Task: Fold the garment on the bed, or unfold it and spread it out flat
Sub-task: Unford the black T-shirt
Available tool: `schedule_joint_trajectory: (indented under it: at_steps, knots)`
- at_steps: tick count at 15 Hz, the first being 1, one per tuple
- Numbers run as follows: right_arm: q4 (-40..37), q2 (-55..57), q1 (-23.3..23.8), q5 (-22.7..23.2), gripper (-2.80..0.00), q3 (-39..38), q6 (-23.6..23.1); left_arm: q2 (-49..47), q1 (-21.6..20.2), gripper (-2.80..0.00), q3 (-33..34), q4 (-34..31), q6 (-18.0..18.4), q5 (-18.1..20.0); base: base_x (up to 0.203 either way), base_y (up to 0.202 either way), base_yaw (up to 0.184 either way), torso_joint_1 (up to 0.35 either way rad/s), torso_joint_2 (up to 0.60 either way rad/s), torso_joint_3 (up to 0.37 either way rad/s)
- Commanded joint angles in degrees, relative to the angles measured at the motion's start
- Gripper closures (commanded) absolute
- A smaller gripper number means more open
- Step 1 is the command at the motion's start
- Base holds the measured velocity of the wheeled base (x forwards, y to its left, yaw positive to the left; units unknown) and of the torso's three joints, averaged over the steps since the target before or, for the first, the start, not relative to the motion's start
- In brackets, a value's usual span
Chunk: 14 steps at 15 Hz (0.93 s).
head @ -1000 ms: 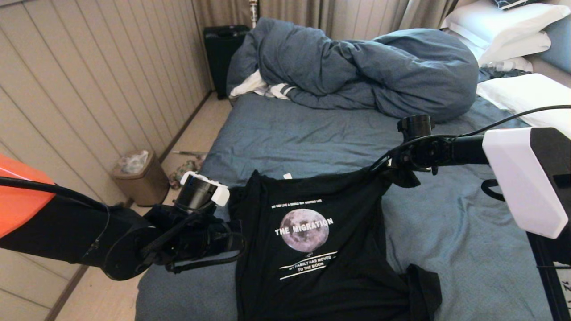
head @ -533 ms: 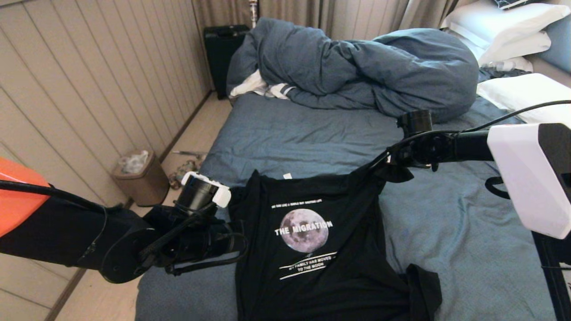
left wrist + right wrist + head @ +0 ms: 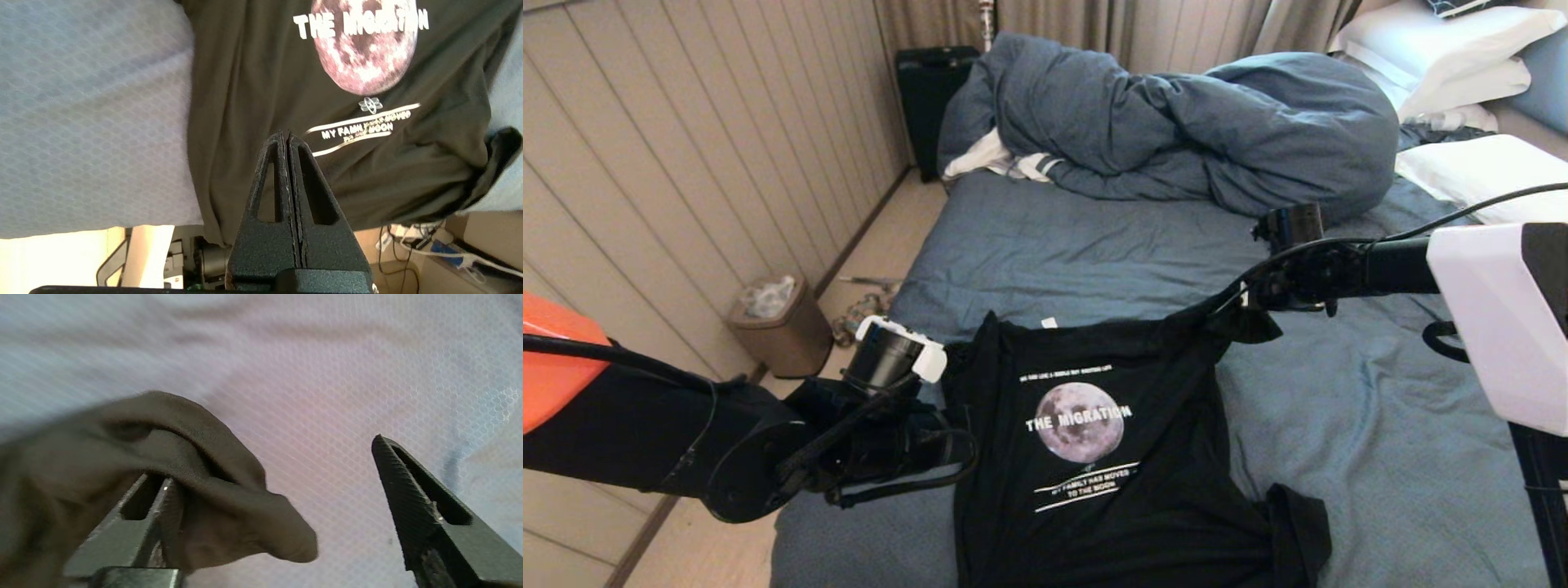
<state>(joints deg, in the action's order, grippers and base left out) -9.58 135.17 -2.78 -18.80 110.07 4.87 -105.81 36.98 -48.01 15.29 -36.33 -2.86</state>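
We're looking down at the bed (image 3: 1380, 457), and the black T-shirt (image 3: 1111, 490) lies print-up across its near end, moon graphic and "THE MIGRATION" lettering facing us, the neck label toward the far side. One sleeve is curled up on the sheet at the shirt's right, near the hem.

Over on the right, the right gripper (image 3: 278, 490) sits at the shirt's far right shoulder corner, raised off the sheet. We can see from its wrist camera that the fingers stand wide apart: a fold of black cloth is draped over one finger (image 3: 135, 522), and the other finger (image 3: 412, 498) is clear of it, with bare blue-grey sheet behind. So nothing is clamped there; the cloth just hangs on that one finger, and in the head view the corner is pulled up in a peak toward the claw.

On the left, the left gripper (image 3: 288, 141) is pressed fully shut with nothing between its fingers, hovering beside the shirt's left edge, tips over the fabric near the lower print.

Behind, the bunched duvet (image 3: 1176, 122) lies well apart from the shirt.
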Motion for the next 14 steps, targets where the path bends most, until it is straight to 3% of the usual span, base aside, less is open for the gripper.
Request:
schedule_joint_trajectory:
  at_steps: [1, 4, 9, 14]
  knots:
    - [0.03, 1.02, -0.18, -0.24, -2.80, -1.26, -0.84, -0.25, 0.51, 0.00, 0.11, 0.18, -0.23, -0.04, 0.000, 0.000, 0.000, 0.000, 0.00, 0.000]
    - [0.28, 3.20, -0.68, -0.97, -2.80, -3.90, -2.72, -1.42, 0.73, 0.00, 0.11, 0.36, -0.23, -0.04, 0.000, 0.000, 0.000, 0.000, 0.00, 0.000]
    - [0.33, 4.13, -0.56, -1.35, -2.80, -5.57, 0.34, -4.38, 0.78, 0.00, -0.47, 0.43, -0.15, -0.12, 0.000, 0.000, 0.000, 0.000, 0.00, 0.000]
    - [0.13, -4.17, -0.56, 4.28, -2.80, -11.35, 2.85, -5.20, 1.08, 0.00, -0.51, 0.45, -0.15, -0.12, 0.000, 0.000, 0.000, 0.000, 0.00, 0.000]
